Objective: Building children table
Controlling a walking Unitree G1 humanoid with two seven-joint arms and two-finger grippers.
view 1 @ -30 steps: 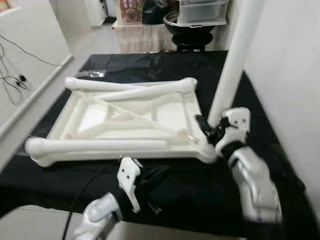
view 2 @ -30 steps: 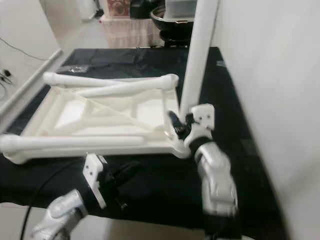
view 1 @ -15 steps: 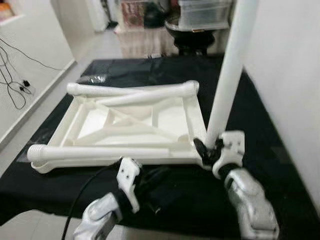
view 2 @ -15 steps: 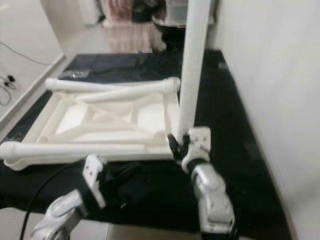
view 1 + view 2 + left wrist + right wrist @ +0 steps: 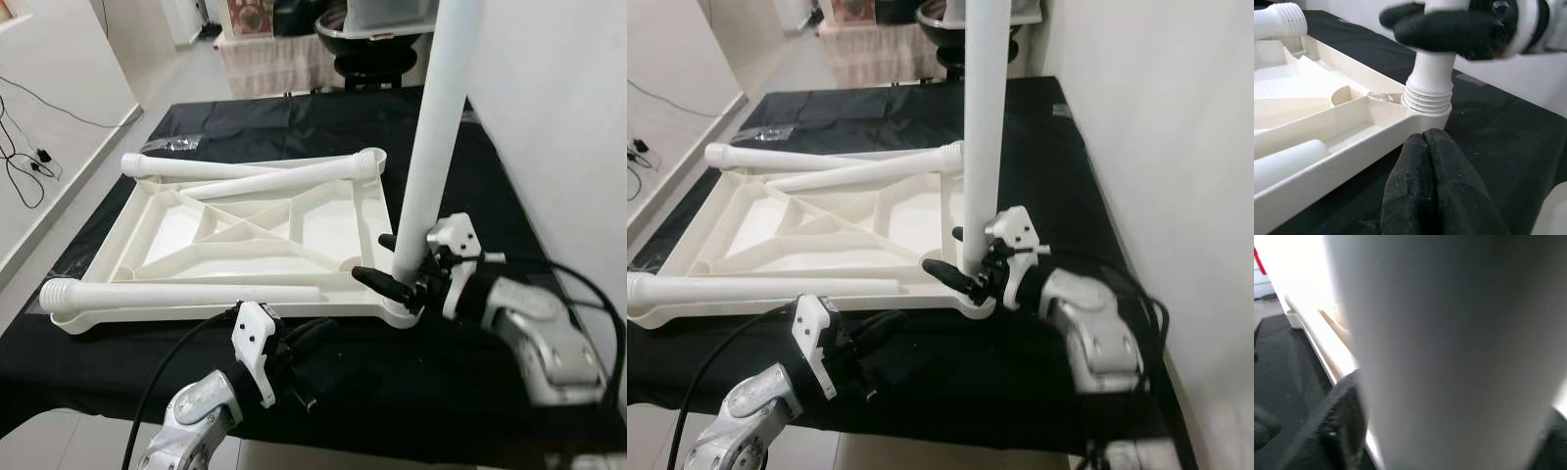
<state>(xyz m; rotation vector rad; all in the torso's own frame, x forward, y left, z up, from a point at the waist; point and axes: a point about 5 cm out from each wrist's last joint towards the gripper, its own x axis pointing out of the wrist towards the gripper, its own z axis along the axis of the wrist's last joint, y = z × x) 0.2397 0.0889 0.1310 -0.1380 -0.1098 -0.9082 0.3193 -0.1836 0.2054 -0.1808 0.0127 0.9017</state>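
The tabletop (image 5: pixel 245 235) lies inverted on the black mat (image 5: pixel 411 362), its near edge just beyond the left gripper (image 5: pixel 312 338), whose fingers are pressed together. The right gripper (image 5: pixel 392 264) clasps the upright leg (image 5: pixel 436 127) seated in the near-right corner socket (image 5: pixel 1427 105). Three legs (image 5: pixel 176 292) lie on the tabletop. Bare mat extends to the right.

not seeing any readable text, labels, brand marks or numbers anywhere here, the white plastic parts are looking totally blank and the stuff at the back is showing nothing legible.
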